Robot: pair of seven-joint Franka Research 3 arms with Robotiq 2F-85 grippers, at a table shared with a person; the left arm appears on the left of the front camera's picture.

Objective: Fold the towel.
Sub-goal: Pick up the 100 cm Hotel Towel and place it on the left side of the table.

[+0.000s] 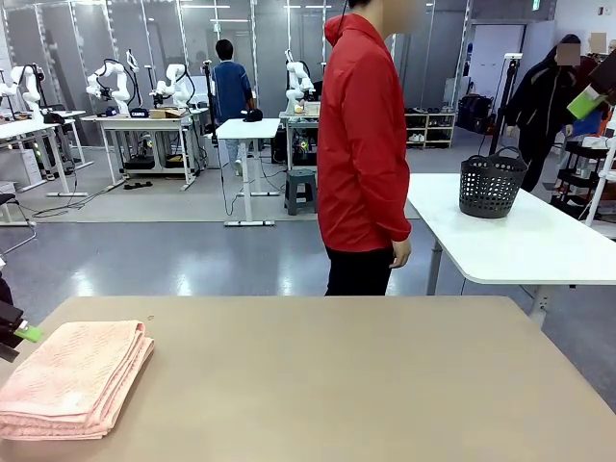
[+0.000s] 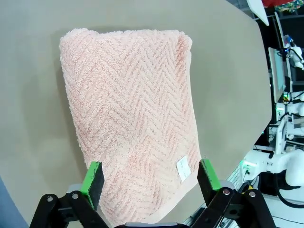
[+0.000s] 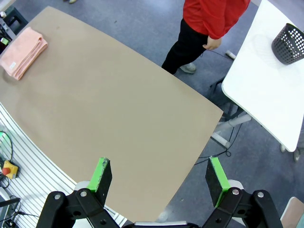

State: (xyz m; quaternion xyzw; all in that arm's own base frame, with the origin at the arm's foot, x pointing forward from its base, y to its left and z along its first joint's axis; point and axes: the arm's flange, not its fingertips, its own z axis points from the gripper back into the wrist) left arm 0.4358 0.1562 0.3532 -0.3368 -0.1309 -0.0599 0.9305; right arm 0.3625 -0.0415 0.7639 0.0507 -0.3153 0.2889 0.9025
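Observation:
The salmon-pink towel [image 1: 72,380] lies folded into a thick stack at the near left of the tan table [image 1: 327,385]. In the left wrist view the towel [image 2: 133,118] shows its herringbone texture and a small white label, flat under the camera. My left gripper [image 2: 150,179] hovers above the towel's near end, open, with nothing between its green pads; in the front view the left gripper [image 1: 17,334] peeks in at the left edge beside the towel. My right gripper [image 3: 159,176] is open and held high over the table's right side, far from the towel [image 3: 23,51].
A person in a red jacket [image 1: 364,144] stands at the far side of the table, hands down. Behind stands a white table [image 1: 520,241] with a black basket [image 1: 491,183] on it. The table edge [image 3: 190,166] runs under my right gripper.

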